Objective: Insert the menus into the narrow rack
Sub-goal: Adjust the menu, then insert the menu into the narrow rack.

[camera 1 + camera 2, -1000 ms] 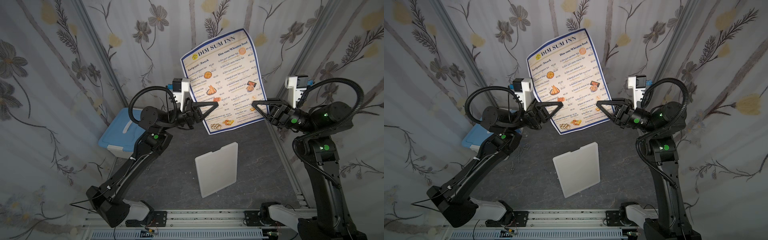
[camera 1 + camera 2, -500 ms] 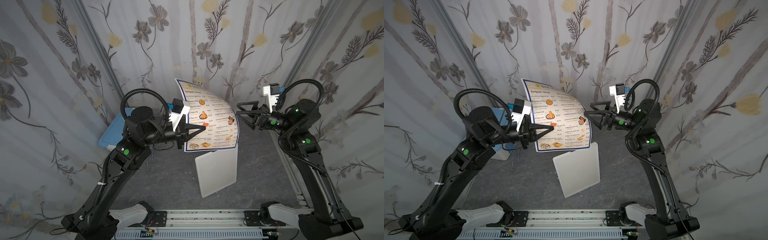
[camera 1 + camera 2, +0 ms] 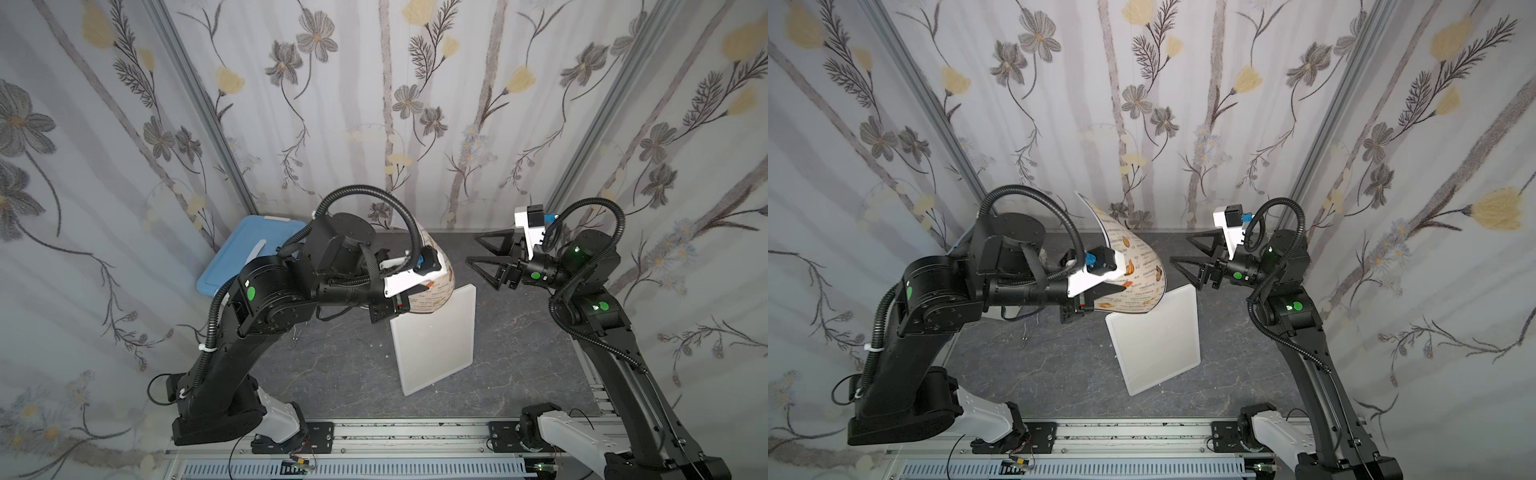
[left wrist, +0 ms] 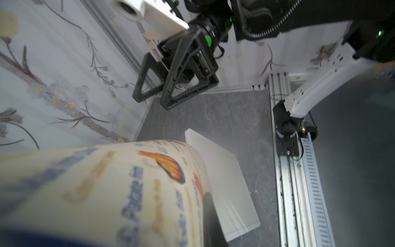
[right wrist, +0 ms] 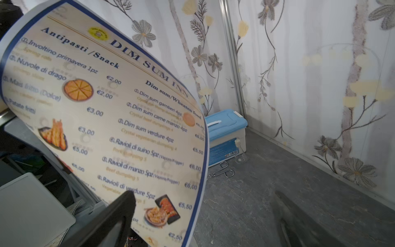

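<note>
The left tool (image 3: 1079,306), mostly hidden, pinched the curled menu (image 3: 1139,272), which masked the rack (image 3: 1156,345) top. The right tool (image 3: 1179,249) stood spread.

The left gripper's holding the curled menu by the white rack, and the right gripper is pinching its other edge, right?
Not quite. The right gripper is open and apart from the menu, as both top views show. The left gripper does hold the curled menu by the white rack.
</note>
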